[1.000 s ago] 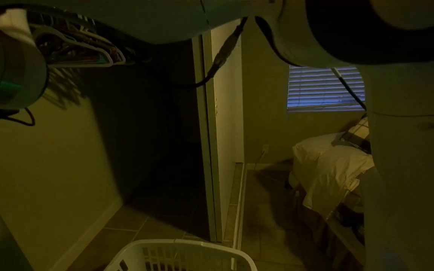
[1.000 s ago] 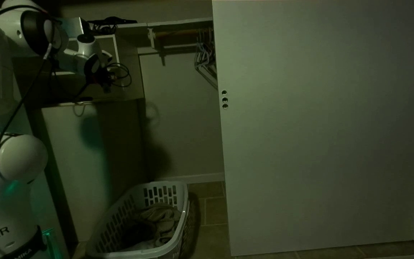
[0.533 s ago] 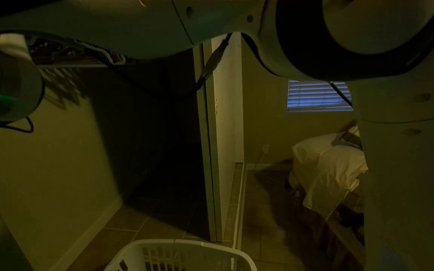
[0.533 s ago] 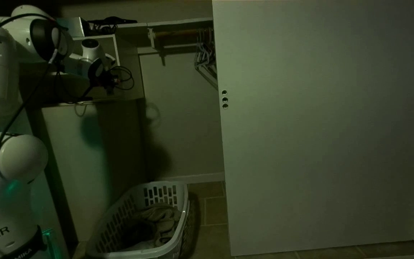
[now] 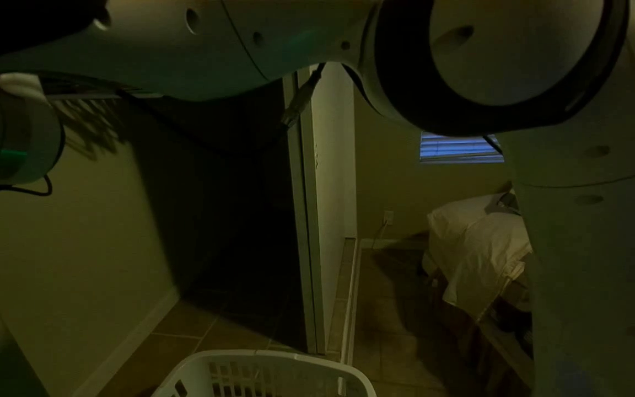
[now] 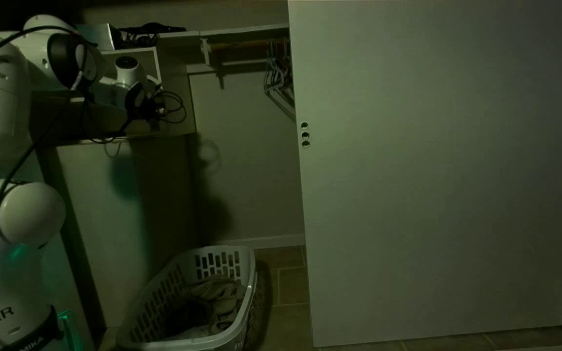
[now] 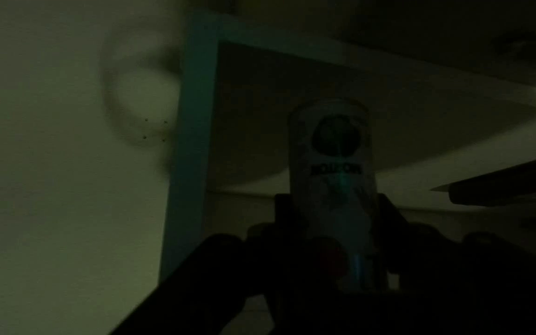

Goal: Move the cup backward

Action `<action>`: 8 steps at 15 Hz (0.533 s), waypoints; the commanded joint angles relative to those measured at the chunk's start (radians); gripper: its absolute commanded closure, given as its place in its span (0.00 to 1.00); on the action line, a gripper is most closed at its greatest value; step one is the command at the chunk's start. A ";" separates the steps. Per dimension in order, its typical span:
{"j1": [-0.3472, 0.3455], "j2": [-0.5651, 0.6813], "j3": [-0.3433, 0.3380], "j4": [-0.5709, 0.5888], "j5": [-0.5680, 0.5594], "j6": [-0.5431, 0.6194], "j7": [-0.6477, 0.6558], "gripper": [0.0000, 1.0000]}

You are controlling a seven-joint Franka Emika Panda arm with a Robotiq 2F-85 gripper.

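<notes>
Two fingers (image 7: 283, 211) of the gripper (image 7: 334, 209) are clamped on the cup (image 7: 331, 144) (by shape, more a printed canister than a drinking vessel), one against each side. In the wrist view, the cup's long axis runs nearly parallel to the upright (image 7: 193, 135) of the shelf frame (image 7: 286, 45), to its right. Whether it sits inside that frame or in front cannot be determined. Judged requirement: travel backward without tilting toward the upright.

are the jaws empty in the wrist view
No, a pale printed container shows between the jaws, with a dark jaw on each side of it.
</notes>
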 commanded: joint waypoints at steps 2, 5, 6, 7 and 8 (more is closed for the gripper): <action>0.034 0.050 -0.039 0.066 -0.041 -0.002 0.033 0.81; 0.049 0.062 -0.052 0.078 -0.038 -0.010 0.032 0.81; 0.052 0.066 -0.055 0.082 -0.036 -0.011 0.029 0.81; 0.054 0.069 -0.056 0.086 -0.034 -0.015 0.027 0.81; 0.056 0.071 -0.056 0.090 -0.033 -0.020 0.023 0.81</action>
